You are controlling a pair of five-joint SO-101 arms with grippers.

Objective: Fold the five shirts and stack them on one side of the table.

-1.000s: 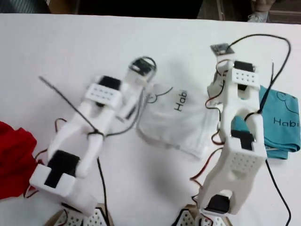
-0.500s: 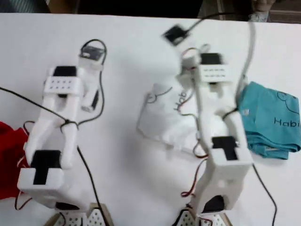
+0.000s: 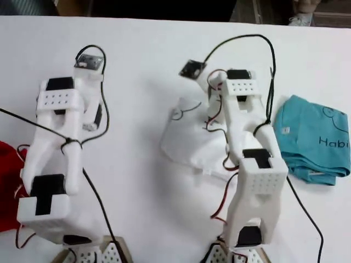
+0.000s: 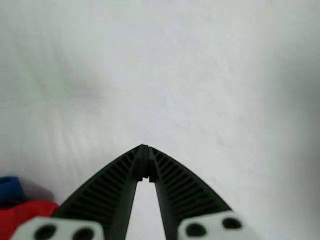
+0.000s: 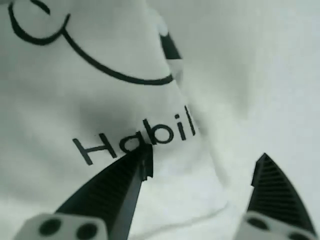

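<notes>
The left claw (image 4: 144, 152) is shut, with its two dark fingers pressed tip to tip and nothing between them. It hangs over a bare part of the white table (image 4: 200, 75). Just beside it, a bit of the red shirt (image 4: 25, 212) peeks in, with a small blue bit (image 4: 7, 187) next to it. I cannot tell what the blue bit is.

The right claw (image 5: 204, 157) is wide open, its two dark fingers far apart. It hangs over the white shirt (image 5: 100, 100), right by the black letters and the curvy black drawing on the cloth. One fingertip sits at the letters. I cannot tell if it touches the cloth.

From the high view, the left arm (image 3: 52, 159) stands on the left side of the frame and points up the table (image 3: 137, 44). The right arm (image 3: 255, 164) stands right of the middle and leans over the white shirt (image 3: 186, 137). That shirt lies folded in the middle of the frame.

The teal shirt (image 3: 312, 137) lies at the right edge of the frame, folded up, with black letters on it. The right arm runs between it and the white shirt.

The red shirt (image 3: 8, 181) lies in a heap at the lower left edge, beside the left arm.

Black wires (image 3: 101, 203) loop from both arms across the table.
</notes>
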